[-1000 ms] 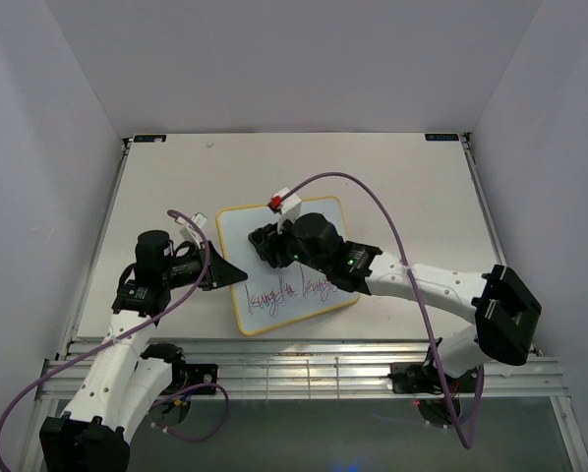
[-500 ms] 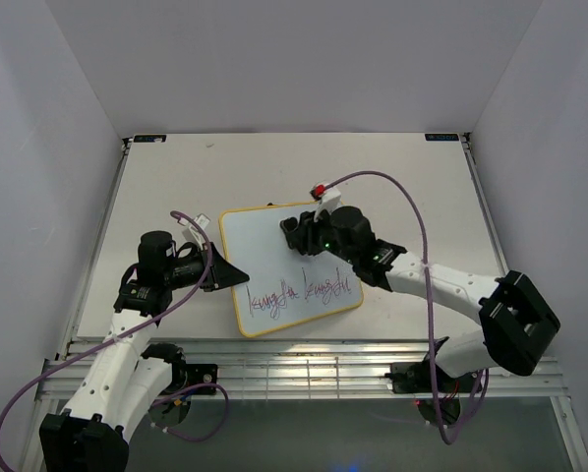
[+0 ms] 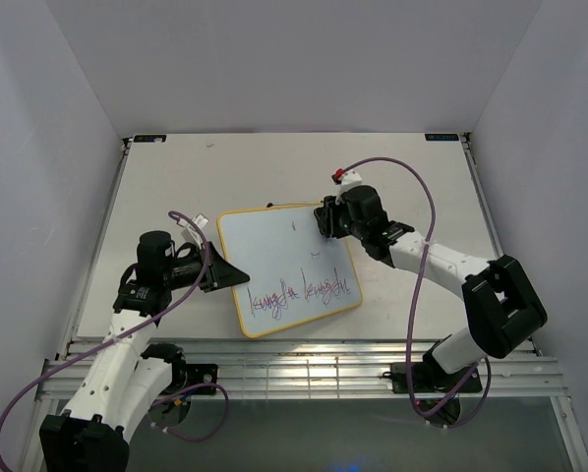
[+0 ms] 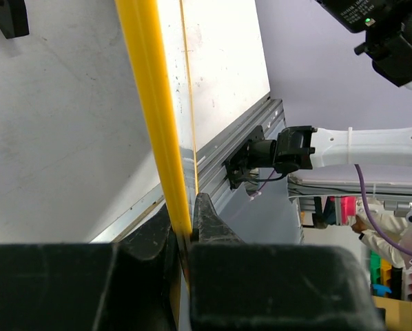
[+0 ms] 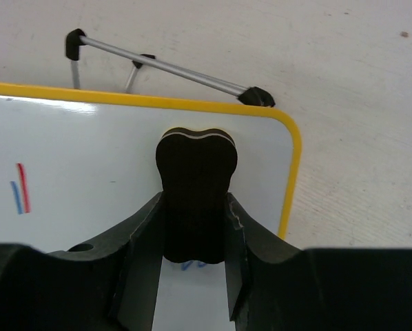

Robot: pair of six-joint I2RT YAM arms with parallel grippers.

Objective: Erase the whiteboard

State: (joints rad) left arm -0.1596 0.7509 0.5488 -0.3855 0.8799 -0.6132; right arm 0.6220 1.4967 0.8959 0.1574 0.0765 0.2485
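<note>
The whiteboard [image 3: 284, 265] lies on the table with a yellow frame; red-purple handwriting runs along its near part, and its far part is wiped white. My left gripper [image 3: 237, 275] is shut on the board's left edge, seen as the yellow frame [image 4: 154, 124] between the jaws in the left wrist view. My right gripper [image 3: 323, 218] is shut on a black eraser block [image 5: 194, 193] pressed on the board's far right corner [image 5: 289, 138]. A small red and blue mark [image 5: 20, 187] stays on the board.
The board's metal stand bar with black feet [image 5: 165, 67] sticks out beyond its far edge. White walls close in the table on three sides. A metal rail [image 3: 304, 354] runs along the near edge.
My right gripper has swept the eraser from the middle of the board to its far right corner. The left gripper has kept its hold on the board's edge.
</note>
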